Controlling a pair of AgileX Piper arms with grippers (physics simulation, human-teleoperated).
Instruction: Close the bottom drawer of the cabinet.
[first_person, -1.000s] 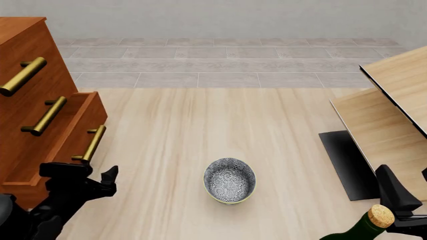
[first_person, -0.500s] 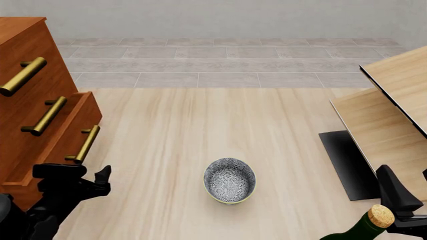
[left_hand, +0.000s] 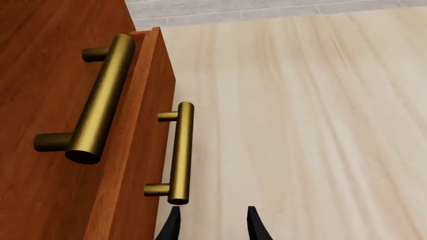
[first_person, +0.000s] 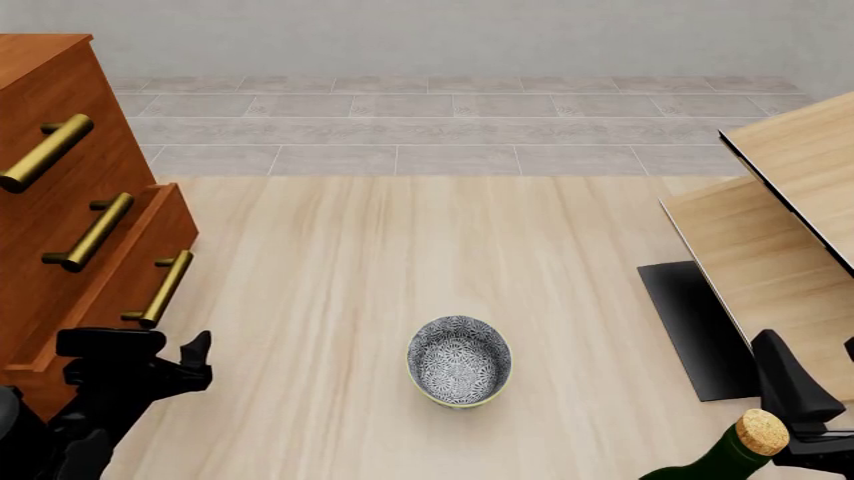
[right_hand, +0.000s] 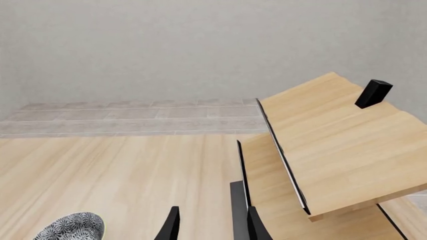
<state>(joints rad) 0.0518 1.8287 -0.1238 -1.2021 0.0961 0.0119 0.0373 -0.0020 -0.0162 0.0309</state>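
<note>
The reddish-brown cabinet (first_person: 54, 170) stands at the table's left. Its bottom drawer (first_person: 114, 300) sticks out a little past the drawer above, with its brass handle (first_person: 167, 288) facing the table. My left gripper (first_person: 150, 352) is open and empty, right at the near end of that handle. In the left wrist view, one fingertip (left_hand: 172, 222) lies just short of the handle (left_hand: 180, 150), by the drawer front (left_hand: 130, 190); I cannot tell if it touches. My right gripper (right_hand: 210, 227) is open and empty at the near right (first_person: 798, 392).
A patterned bowl (first_person: 459, 360) sits mid-table, also in the right wrist view (right_hand: 70, 227). A corked green bottle (first_person: 747, 440) stands by the right gripper. Pale wood panels (first_person: 787, 220) and a black slab (first_person: 694, 325) fill the right side.
The bottom drawer has slid further into the cabinet, its handle moving left. My left gripper has moved left with it. The right arm has not moved.
</note>
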